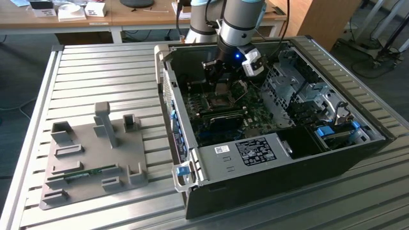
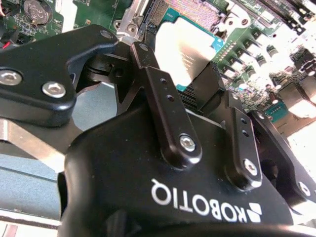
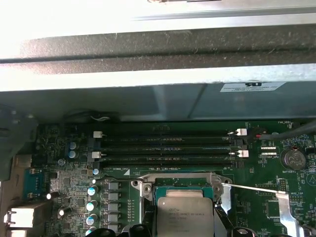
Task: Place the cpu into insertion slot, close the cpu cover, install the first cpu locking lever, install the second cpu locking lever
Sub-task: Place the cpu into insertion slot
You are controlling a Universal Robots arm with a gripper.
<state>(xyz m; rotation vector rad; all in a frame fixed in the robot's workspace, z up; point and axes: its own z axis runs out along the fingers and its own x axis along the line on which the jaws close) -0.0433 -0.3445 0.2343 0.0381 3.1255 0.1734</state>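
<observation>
End effector (image 2: 175,64) up close, clamped on cpu (image 2: 187,47), chip's lower edge hidden, insertion slot (image 2: 197,8) partly cut off

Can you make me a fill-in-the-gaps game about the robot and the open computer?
1. The gripper hangs right by the cpu, over a ____ circuit board.
2. In the exterior view, the grey tray lies on the view's ____ of the computer case.
3. The computer case lies on a slatted metal ____.
Missing words: green; left; table.
</observation>
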